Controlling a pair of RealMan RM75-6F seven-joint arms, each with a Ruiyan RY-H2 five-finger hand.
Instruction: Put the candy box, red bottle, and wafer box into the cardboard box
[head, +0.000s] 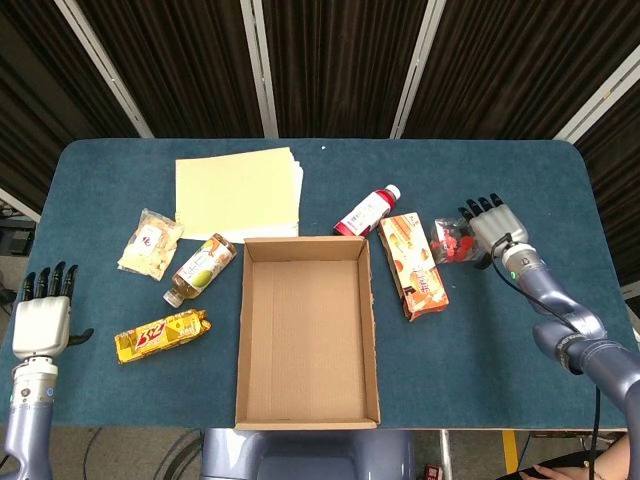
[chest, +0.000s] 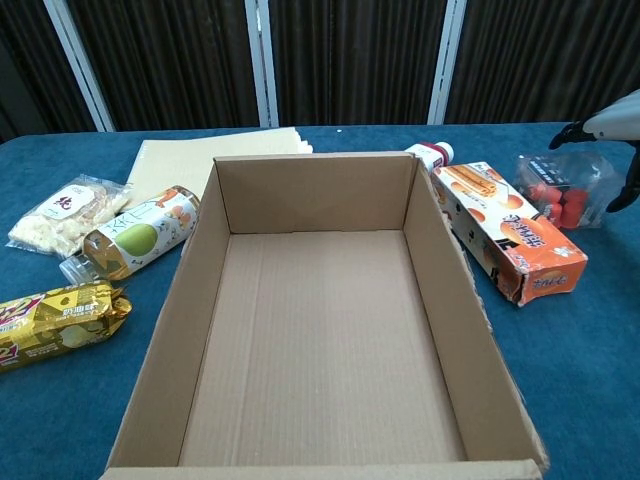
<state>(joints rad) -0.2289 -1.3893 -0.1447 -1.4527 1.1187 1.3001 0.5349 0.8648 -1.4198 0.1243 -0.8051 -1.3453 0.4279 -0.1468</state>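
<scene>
I log the cardboard box (head: 308, 330) mid-desk (head: 480, 360). Wafer box (head: 412, 265) just right; candy box (head: 456, 240) beyond it. Red bottle (head: 366, 211) behind.

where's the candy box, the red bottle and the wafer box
candy box (head: 457, 241), head view, on the clear pack over the red candies
red bottle (head: 364, 212), head view, on the middle of its red body
wafer box (chest: 510, 233), chest view, on its orange top face

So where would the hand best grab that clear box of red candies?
Probably across the candy box side walls, coming from its right, where the right hand hovers with fingers spread. The wafer box lies close on its left, so that side looks tight, while the clear walls seem flat enough to pinch.
</scene>
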